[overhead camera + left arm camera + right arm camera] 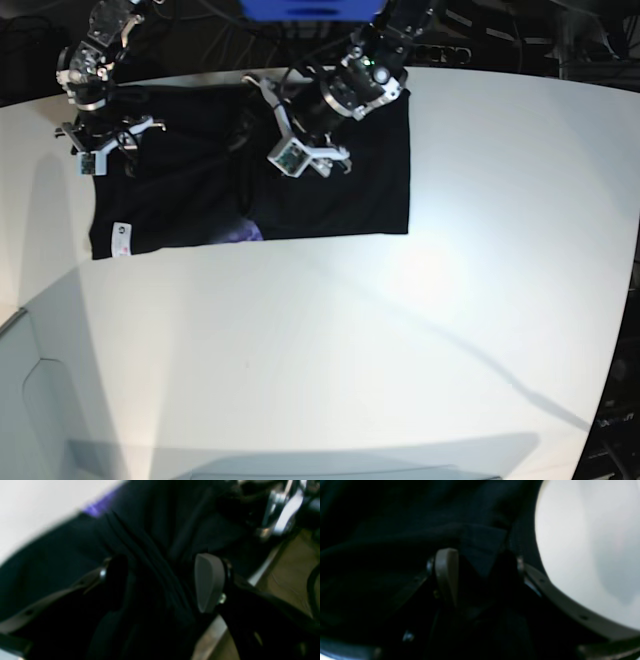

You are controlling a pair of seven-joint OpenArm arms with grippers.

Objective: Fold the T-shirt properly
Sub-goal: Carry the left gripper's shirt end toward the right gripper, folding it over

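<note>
Black T-shirt (330, 190) lies on white table (400, 330); left gripper (160, 582) parted astride folds, right gripper (480, 580) parted around cloth; neither grip can be confirmed.

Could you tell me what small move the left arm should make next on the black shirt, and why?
Probably lower the left gripper toward the shirt's edge by the purple patch. Its jaws stand apart over a ridge of bunched folds in the black cloth T-shirt, so it seems ready to take hold. The right gripper stands over the other end of the shirt, a flap of cloth between its parted jaws.
</note>
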